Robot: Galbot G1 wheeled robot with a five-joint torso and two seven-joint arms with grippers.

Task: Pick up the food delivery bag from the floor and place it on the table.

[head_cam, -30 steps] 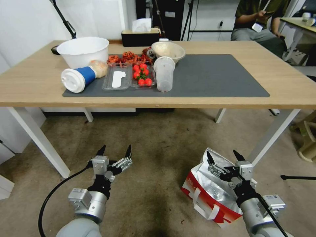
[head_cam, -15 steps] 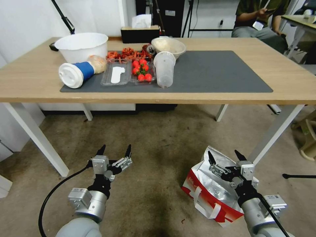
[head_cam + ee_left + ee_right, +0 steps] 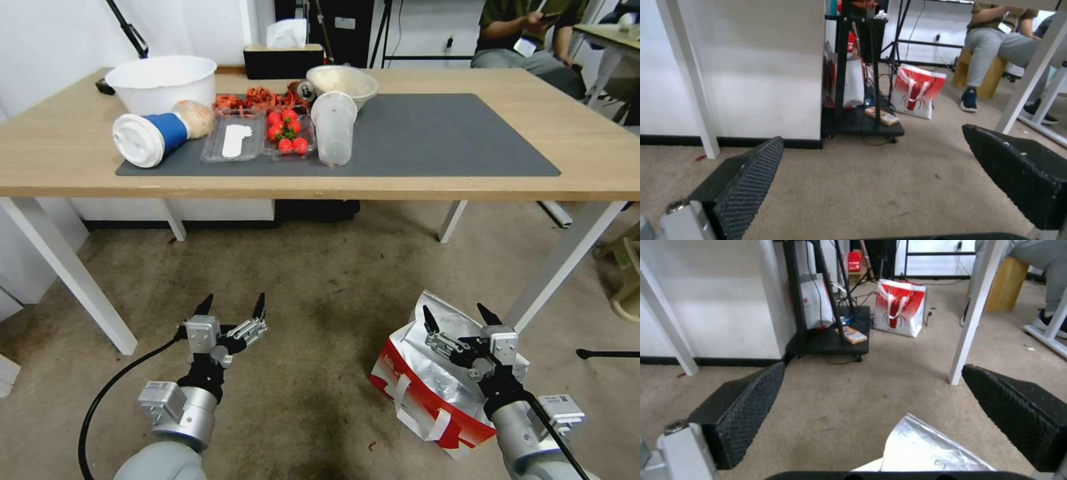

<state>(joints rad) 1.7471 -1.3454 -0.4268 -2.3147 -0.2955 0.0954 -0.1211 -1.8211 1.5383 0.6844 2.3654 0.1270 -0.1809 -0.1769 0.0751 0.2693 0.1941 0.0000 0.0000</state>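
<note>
I read the food delivery bag standing on the floor at the robot's right front, in front of the table, mouth open with the silver foil lining exposed, red lower panel and white strap handles facing the camera; no lettering on it is legible to me. I see the right gripper held directly above the open mouth of the bag, fingers spread wide and holding nothing; in the right wrist view both textured pads stand well apart with a foil flap of the bag between them, not touched. I see the left gripper held low over bare floor, well apart from the bag, fingers likewise spread and holding nothing. On the table's dark grey mat I note a white bowl, a tipped cup with a blue sleeve, a tray of tomatoes and a clear plastic cup; any print on these cannot be read
</note>
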